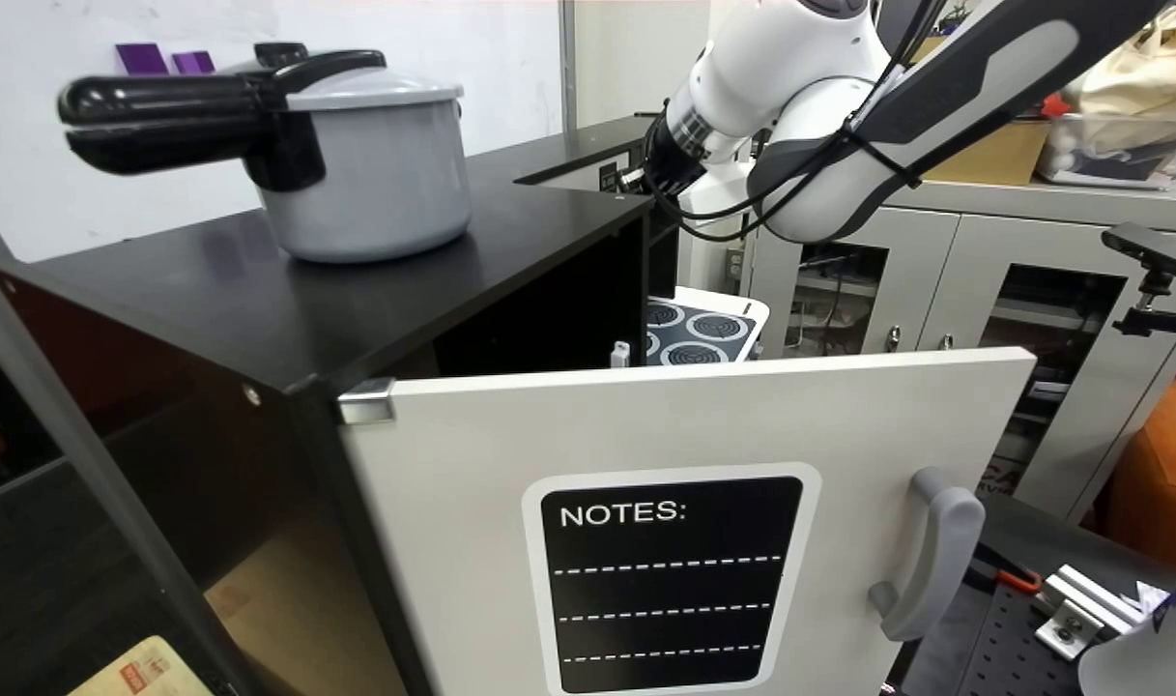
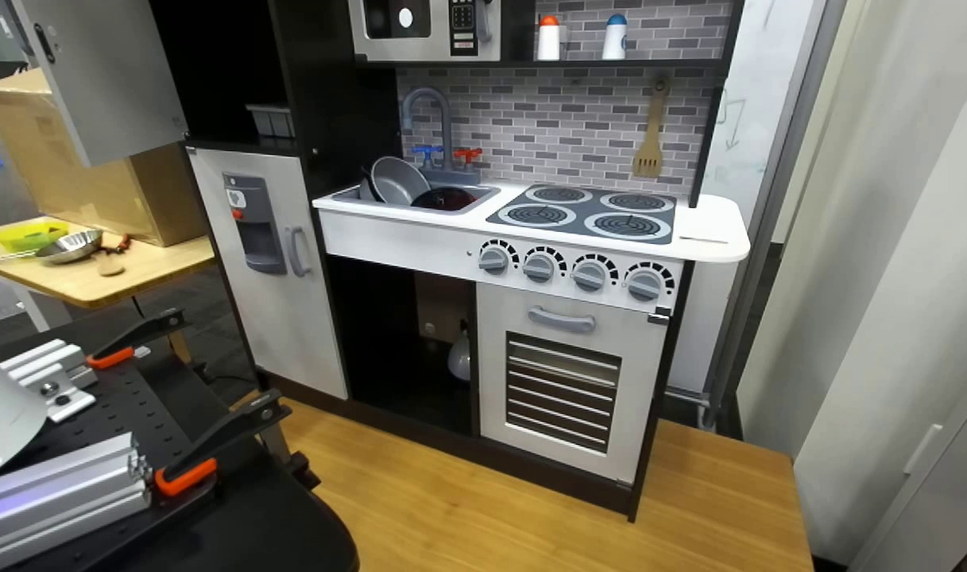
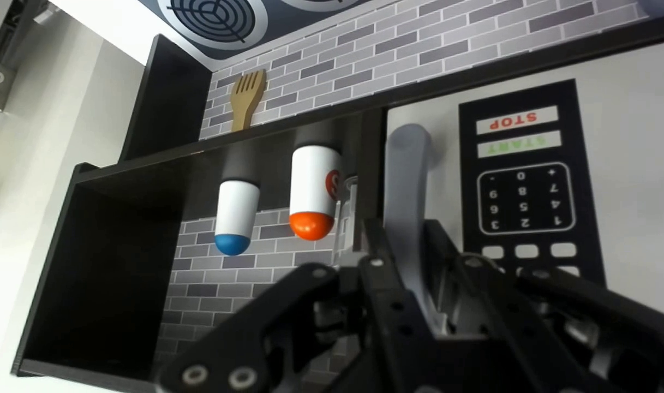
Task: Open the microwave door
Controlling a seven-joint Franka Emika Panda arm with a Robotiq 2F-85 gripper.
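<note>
Microwave door (image 3: 618, 180), flat and off-white with a black keypad (image 3: 531, 183), lies just ahead of the black metal gripper (image 3: 405, 226), whose close-set jaws pinch the door's curved grey plastic handle (image 3: 408, 164) from either side; that handle runs upright, so we expect an outward pull

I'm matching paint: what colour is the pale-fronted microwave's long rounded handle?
Grey handle, best seen in the wrist view.
</note>
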